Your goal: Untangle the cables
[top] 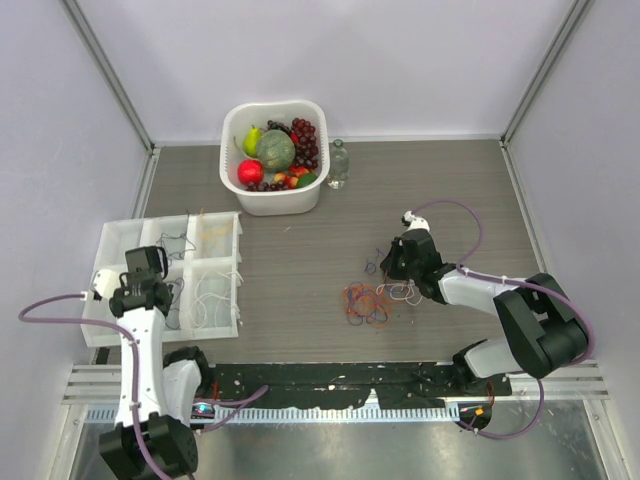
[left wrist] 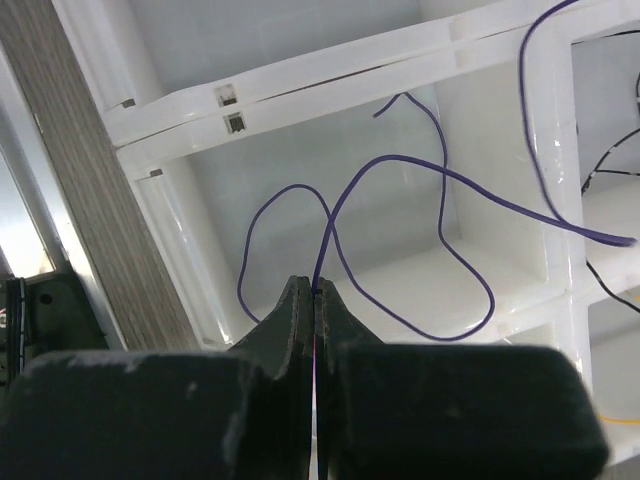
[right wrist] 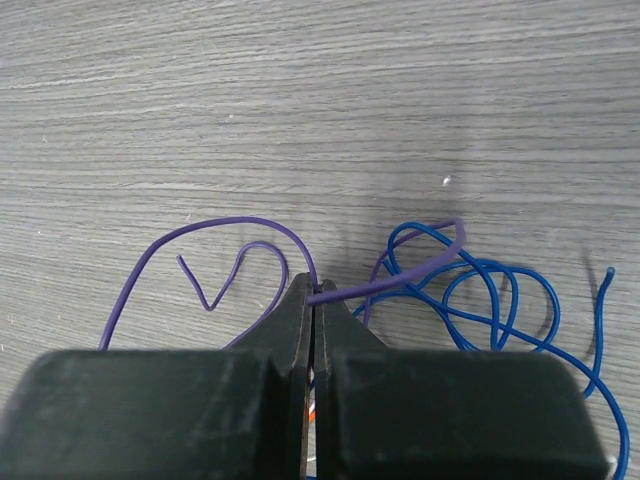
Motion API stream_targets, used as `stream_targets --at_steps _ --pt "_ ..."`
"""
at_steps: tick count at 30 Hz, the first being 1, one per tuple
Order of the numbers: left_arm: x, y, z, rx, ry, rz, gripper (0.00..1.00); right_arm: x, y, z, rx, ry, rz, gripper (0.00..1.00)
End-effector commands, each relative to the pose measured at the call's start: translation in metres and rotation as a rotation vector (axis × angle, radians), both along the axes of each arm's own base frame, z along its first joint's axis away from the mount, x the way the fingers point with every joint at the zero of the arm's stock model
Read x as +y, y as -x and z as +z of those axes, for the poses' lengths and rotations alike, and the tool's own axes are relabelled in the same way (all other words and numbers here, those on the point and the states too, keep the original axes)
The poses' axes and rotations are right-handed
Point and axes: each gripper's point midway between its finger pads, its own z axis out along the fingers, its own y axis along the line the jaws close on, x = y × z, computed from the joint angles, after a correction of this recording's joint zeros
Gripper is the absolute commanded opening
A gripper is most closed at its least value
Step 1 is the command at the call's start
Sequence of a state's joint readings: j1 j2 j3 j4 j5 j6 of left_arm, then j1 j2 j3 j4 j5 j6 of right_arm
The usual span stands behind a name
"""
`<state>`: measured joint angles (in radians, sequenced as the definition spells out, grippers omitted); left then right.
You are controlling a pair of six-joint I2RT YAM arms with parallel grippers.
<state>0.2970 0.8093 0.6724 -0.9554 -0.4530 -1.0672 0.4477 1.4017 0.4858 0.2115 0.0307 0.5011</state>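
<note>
We saw the left gripper pinched shut on a purple cable over the tray. The right gripper clamped a second purple cable beside a blue cable, near the tangle on the table.

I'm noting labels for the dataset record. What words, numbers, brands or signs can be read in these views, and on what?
None can be read.
The white divided tray, the fruit basket and the clear bottle show no legible print.
The left claw, pinching one purple cable, and the right claw, pinching another purple cable, are plain black, unmarked.
</note>
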Motion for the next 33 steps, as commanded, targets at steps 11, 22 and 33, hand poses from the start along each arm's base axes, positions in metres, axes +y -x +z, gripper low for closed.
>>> stream_targets --at_steps 11,22,33 --pt "-0.014 0.021 0.016 -0.079 0.074 0.114 0.00 0.005 -0.010 0.008 -0.033 -0.032 -0.002 0.01" --pt "0.020 -0.033 0.013 0.063 -0.029 0.003 0.25 0.003 -0.009 0.006 -0.031 -0.021 -0.005 0.01" --pt "-0.001 -0.049 0.092 -0.258 -0.080 -0.184 0.79 0.015 -0.006 0.006 -0.026 -0.047 0.069 0.01"
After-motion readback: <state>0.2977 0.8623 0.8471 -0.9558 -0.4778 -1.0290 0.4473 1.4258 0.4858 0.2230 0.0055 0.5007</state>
